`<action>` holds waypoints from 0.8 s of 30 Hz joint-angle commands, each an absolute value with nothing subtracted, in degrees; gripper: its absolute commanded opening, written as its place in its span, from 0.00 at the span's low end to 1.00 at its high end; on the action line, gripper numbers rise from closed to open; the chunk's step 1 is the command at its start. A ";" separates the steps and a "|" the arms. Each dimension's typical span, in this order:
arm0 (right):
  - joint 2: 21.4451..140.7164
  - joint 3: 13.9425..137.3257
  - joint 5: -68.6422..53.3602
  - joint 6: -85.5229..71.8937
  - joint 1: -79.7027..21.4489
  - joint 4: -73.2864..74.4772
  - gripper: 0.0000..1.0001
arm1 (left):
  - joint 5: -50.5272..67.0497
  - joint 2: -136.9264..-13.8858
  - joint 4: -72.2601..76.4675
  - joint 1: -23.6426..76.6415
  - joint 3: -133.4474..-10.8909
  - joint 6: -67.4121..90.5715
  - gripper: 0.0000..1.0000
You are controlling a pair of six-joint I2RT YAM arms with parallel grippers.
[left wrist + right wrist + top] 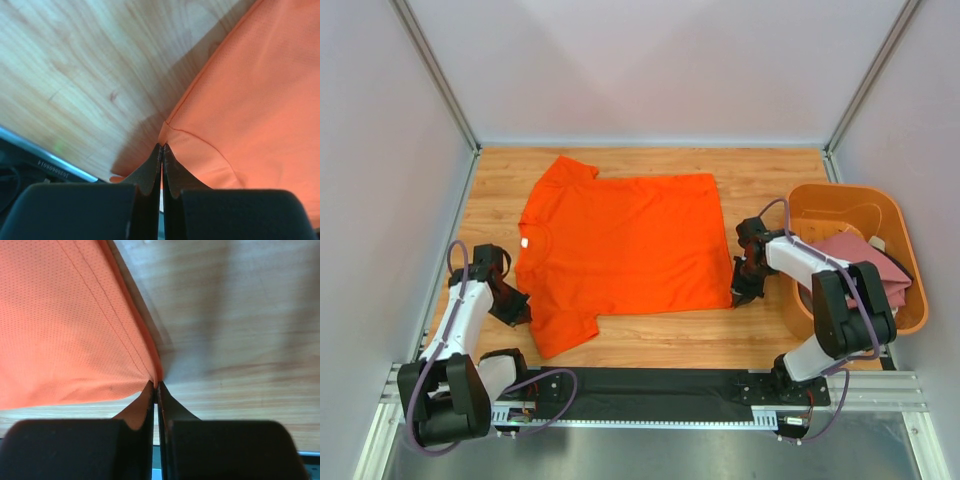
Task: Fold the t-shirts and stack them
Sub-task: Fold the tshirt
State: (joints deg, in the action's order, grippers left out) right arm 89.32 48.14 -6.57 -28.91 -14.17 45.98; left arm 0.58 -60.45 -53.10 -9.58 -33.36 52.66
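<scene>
The orange t-shirt (620, 240) lies spread flat on the desk (770, 175), collar to the left. The left claw (162, 149) is pinched closed on its sleeve edge, and the right claw (156, 385) is closed on a hem corner. The pink t-shirt (865, 255) sits in the tub (840, 193). The white collar tag (525, 241) and the printing on the rail sticker (37, 164) are too small to read.

A row of small white digits seen printed upside down on a dark strip (35, 163), just beyond the near edge of the tabletop (75, 65), too small and blurred to be read with certainty
</scene>
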 commanded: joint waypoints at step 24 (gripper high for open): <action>94.38 68.37 -3.34 -23.29 -13.80 57.30 0.00 | -3.17 -68.19 -57.31 -9.05 -53.25 46.50 0.00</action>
State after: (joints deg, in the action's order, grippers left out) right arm 90.72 64.31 -4.82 -25.41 -14.15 56.49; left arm -3.27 -64.88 -60.71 -9.10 -49.45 49.50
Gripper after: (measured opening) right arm 0.010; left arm 0.006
